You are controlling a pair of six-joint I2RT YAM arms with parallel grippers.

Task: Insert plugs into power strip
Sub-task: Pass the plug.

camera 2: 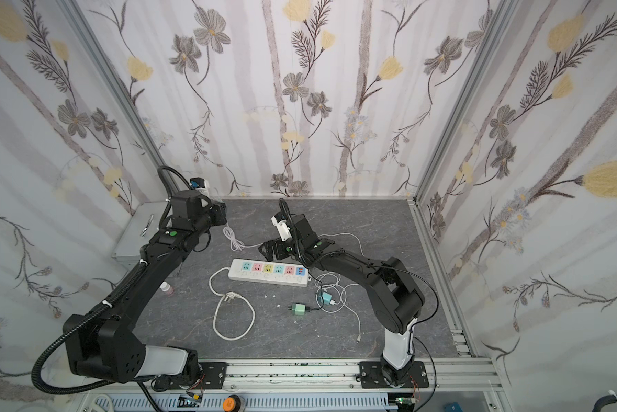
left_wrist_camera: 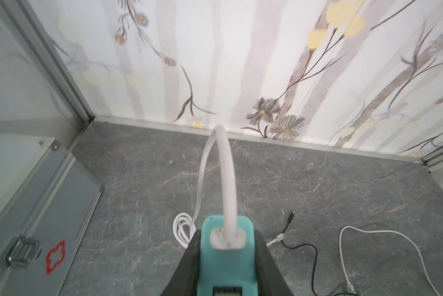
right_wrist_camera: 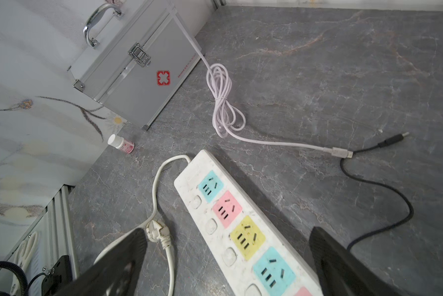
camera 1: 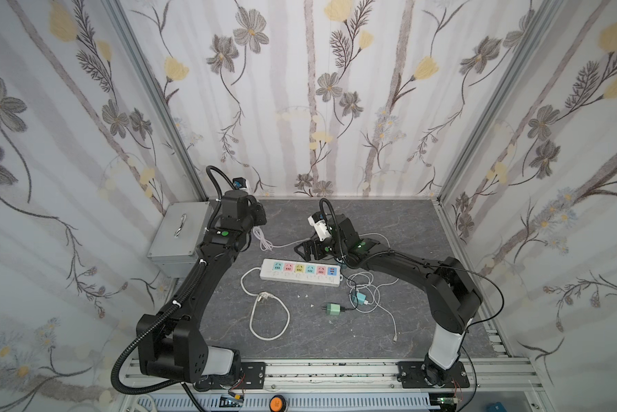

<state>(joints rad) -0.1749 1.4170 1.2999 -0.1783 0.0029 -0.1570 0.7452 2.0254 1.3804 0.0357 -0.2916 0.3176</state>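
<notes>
In both top views the power strip (camera 1: 301, 273) lies across the middle of the table (camera 1: 407, 221) with every socket empty. A mint plug (camera 1: 334, 308) and a loose teal plug (camera 1: 360, 298) rest near its right end, toward the front edge. In the left wrist view, near the back left corner, the left claw (left_wrist_camera: 227, 271) is narrowed around the held teal plug (left_wrist_camera: 227, 246), whose white cable (left_wrist_camera: 227, 179) arches away. In the right wrist view the right claw (right_wrist_camera: 230, 266) gapes wide over the power strip, holding nothing. The first insertion seems to be in hand. Next, the held plug must travel to a socket, prongs aligned with the slots.
</notes>
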